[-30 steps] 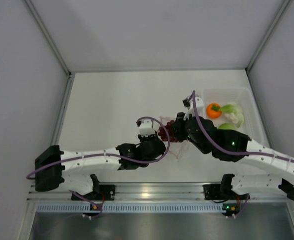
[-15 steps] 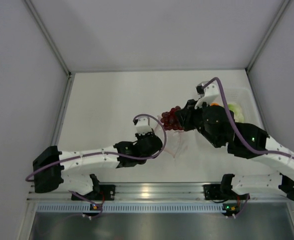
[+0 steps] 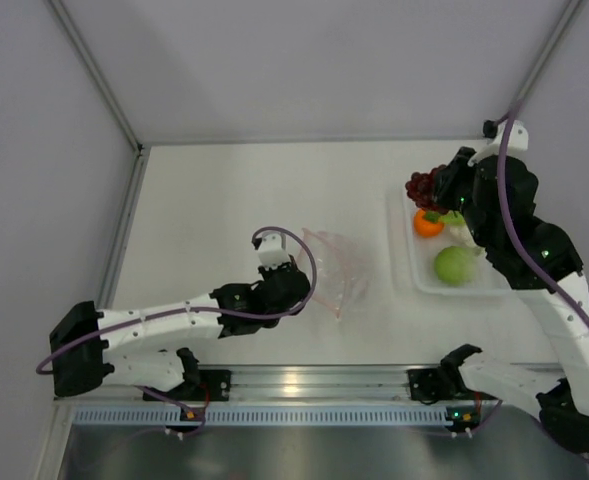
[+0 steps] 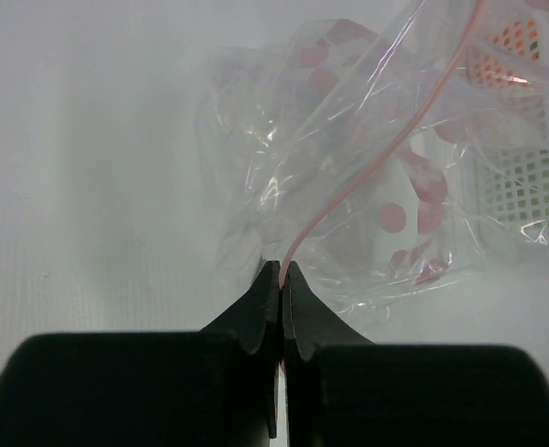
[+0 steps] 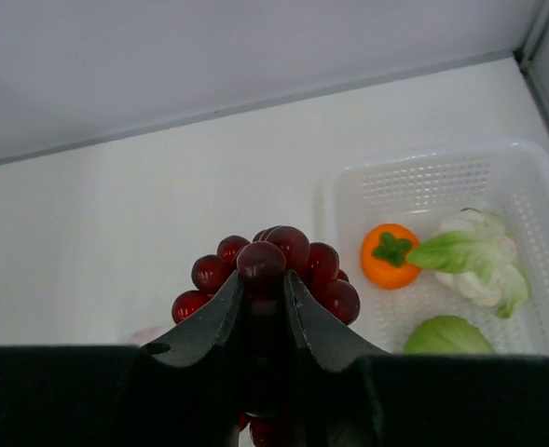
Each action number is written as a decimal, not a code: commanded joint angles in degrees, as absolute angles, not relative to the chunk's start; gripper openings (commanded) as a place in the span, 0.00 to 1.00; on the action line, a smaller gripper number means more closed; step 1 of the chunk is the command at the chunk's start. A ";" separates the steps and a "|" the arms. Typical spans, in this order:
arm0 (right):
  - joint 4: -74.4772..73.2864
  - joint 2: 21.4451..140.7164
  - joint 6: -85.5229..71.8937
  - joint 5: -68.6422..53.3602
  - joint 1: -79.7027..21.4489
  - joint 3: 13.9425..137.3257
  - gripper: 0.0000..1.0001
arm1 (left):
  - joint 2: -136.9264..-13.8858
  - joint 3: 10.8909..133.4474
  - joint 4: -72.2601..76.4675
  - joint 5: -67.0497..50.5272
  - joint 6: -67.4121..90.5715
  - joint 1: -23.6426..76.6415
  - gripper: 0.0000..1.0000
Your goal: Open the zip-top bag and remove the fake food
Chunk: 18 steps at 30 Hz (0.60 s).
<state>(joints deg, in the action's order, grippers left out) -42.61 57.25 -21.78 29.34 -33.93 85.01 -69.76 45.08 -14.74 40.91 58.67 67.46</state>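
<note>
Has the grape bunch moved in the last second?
Yes. The grape bunch, in the right gripper, moved right and farther back, to the far left corner of the tray.

we read: zip-top bag (image 4: pixel 349 186) clear with pink polka dots, zip strip (image 4: pixel 395 140) pink. grape bunch (image 5: pixel 293 244) glossy dark red. orange fruit (image 5: pixel 390 256) orange, green top. apple (image 3: pixel 455 265) pale green. leafy vegetable (image 5: pixel 474 265) white, light green leaves. tray (image 5: pixel 423 177) translucent white, fine grid of holes. table (image 3: pixel 224 200) plain white. arms (image 3: pixel 164 322) white with black joints.
</note>
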 commanded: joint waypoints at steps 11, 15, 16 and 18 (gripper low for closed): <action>-30.44 58.36 -23.20 15.30 -5.54 67.17 0.00 | -62.14 44.30 -16.87 37.89 56.34 65.22 0.00; -25.77 60.20 -26.71 11.53 -1.68 61.01 0.00 | -59.95 45.26 -18.10 36.92 55.11 64.95 0.00; -25.14 60.81 -27.07 10.73 -0.71 59.43 0.00 | -59.51 45.35 -18.45 36.83 54.93 64.95 0.00; -23.91 62.48 -27.68 9.59 -0.61 58.28 0.01 | -58.72 45.79 -18.89 36.74 54.58 64.95 0.00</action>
<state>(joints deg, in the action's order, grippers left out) -33.04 61.45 -25.12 13.37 -1.78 58.78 -60.80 44.40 -18.11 37.32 56.23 65.14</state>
